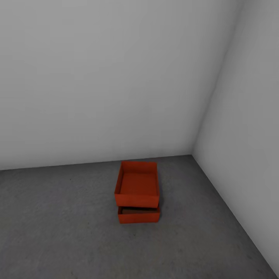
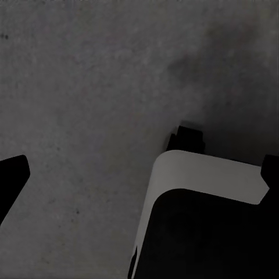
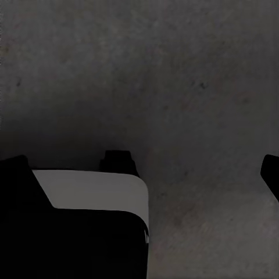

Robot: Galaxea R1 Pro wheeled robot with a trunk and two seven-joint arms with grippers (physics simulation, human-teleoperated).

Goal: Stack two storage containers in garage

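a: where are the two orange-red thin-walled lidless storage containers?

b: in the garage corner, on the rough dark grey concrete-like floor (image 1: 58,232) near where the plain pale grey walls (image 1: 116,77) meet. the upper orange-red container (image 1: 137,188) sits on the lower orange-red container (image 1: 138,215), shifted toward the wall, so the lower one's near edge pokes out.

a: why that offset?

b: my guess is it was set down slightly off; it looks supported enough to count as stacked.

a: and the grippers?

b: both wrist views look down at bare floor past a pale and black part of the robot's body (image 2: 203,174). dark finger edges show at the frame sides, but i cannot tell whether either pair is spread or closed. nothing appears held.
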